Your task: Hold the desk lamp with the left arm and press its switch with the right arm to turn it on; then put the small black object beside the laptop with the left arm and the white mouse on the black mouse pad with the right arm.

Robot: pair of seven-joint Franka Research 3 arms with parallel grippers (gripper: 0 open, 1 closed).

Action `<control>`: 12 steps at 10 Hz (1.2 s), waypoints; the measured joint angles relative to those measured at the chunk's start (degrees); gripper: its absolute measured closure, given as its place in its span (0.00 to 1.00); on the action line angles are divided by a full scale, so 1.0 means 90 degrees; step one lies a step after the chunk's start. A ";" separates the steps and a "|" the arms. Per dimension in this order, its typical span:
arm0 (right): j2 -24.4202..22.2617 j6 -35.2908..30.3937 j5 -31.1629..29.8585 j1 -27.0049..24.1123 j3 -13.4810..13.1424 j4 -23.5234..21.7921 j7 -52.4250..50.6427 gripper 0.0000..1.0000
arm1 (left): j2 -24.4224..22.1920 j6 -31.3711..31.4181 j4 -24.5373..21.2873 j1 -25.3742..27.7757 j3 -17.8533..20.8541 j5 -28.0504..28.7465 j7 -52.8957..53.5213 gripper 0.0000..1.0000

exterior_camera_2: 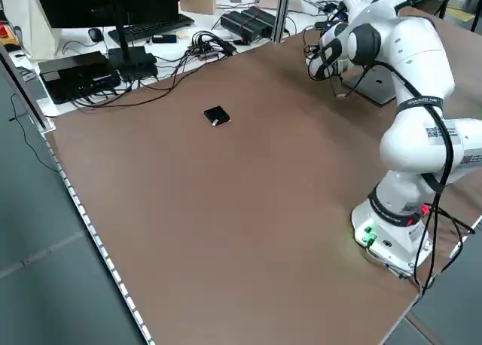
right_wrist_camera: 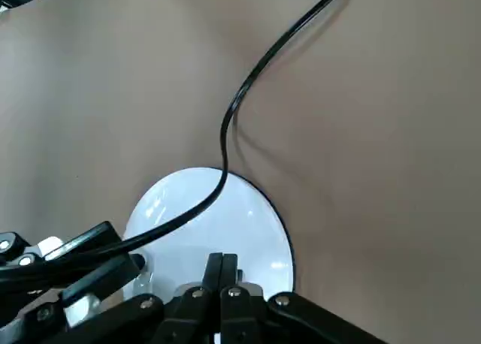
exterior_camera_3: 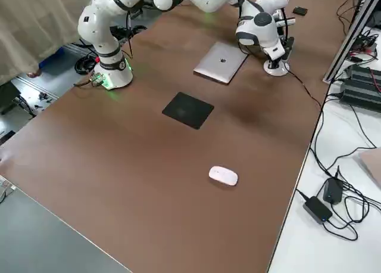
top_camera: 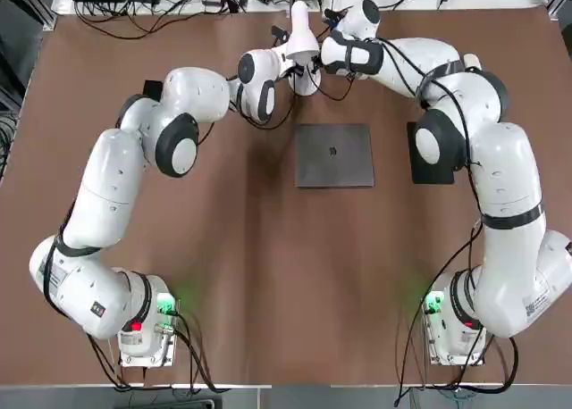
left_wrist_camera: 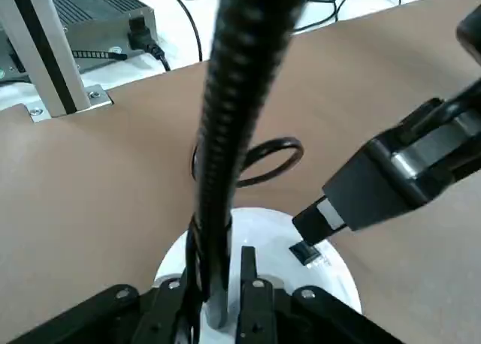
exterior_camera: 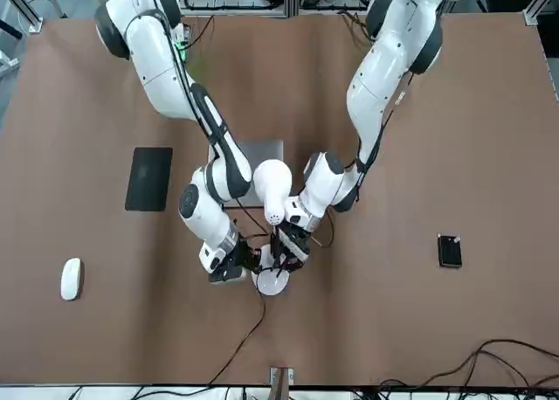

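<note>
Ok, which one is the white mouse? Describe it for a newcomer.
On the brown table, find the flat black pad. The small white oval lying apart from it is the mouse: cordless, unlike the corded lamp.

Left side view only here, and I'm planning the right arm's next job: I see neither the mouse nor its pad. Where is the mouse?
Observer: The white mouse lies on the bare table, off the black mouse pad, on the robot's right.

Operator: And the right gripper?

Observer: The right gripper is shut, its tips at the small dark square on the lamp's round base. I can't tell whether it is pressing.

Operator: Is the pad touching the laptop?

Observer: No, bare table shows between the pad and the laptop.
</note>
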 joint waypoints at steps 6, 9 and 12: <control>0.0015 0.0052 -0.0165 0.0035 0.0005 -0.0004 0.0000 0.99 | 0.0024 0.0032 -0.0093 0.0014 0.0018 -0.0003 -0.0023 0.81; 0.0027 0.0165 -0.0191 0.0055 0.0021 -0.0019 0.0000 0.99 | 0.0025 0.0064 -0.0100 0.0004 0.0041 -0.0003 0.0006 0.85; 0.0026 0.0419 -0.0224 0.0133 -0.0006 -0.0126 -0.0004 0.99 | 0.0025 0.0087 -0.0114 0.0003 0.0048 -0.0003 0.0014 0.85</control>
